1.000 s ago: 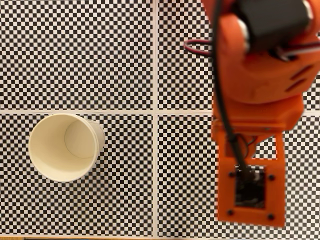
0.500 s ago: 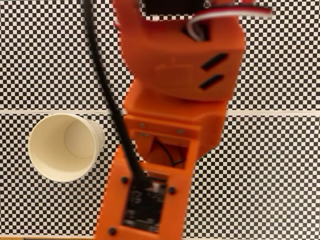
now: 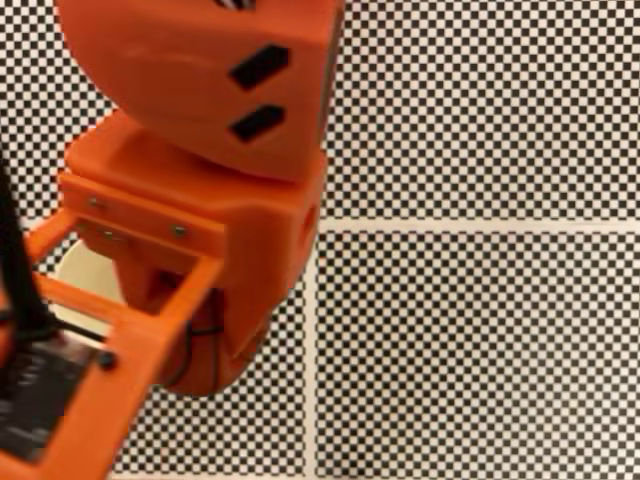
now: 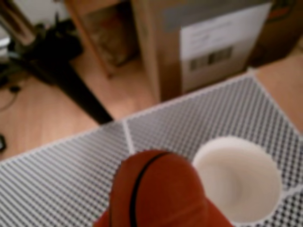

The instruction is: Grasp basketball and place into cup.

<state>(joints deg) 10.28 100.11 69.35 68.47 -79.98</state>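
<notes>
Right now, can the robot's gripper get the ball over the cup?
Probably yes. In the wrist view the ball sits close to the camera, beside the cup's open mouth, and nothing stands between them. The fingers themselves are not clear enough to judge.

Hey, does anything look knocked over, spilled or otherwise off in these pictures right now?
Nothing stands out. The wide cream-white paper cup stands upright with a plain inside in the wrist view, and the small orange-red toy basketball with a black seam sits close in front of that camera, beside the cup.
</notes>
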